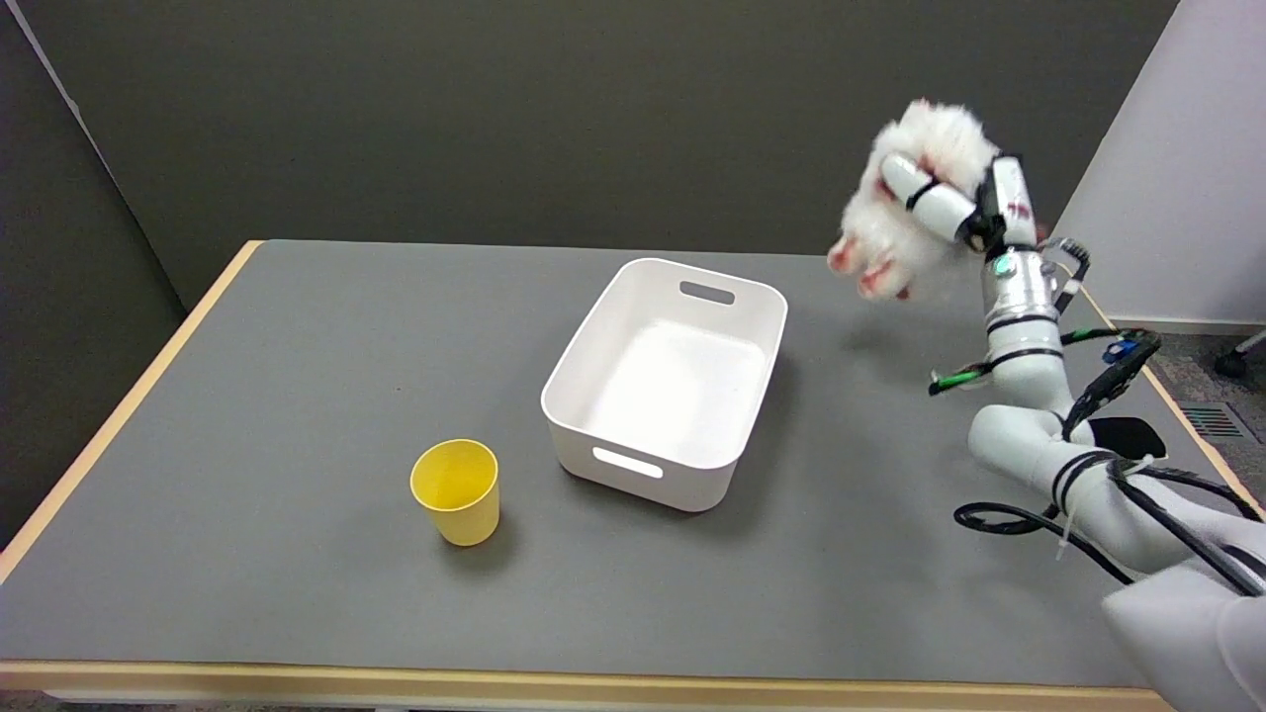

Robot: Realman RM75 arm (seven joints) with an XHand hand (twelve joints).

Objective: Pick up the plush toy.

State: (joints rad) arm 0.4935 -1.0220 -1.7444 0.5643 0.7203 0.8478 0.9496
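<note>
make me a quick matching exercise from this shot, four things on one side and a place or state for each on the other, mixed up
Things:
1. plush toy
2. yellow cup
3. white bin
4. right hand

States:
A. upright on the table, near left of the bin
B. wrapped around white fur
C. held in the air, off the table
D. mid-table, nothing in it

Pairs: 1-C, 2-A, 3-D, 4-B

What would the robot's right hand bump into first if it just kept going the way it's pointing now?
Probably nothing soon. The right hand, gripping the plush toy, points up and away above the table, toward the dark back wall. Depth is unclear, but the way looks free.
</note>
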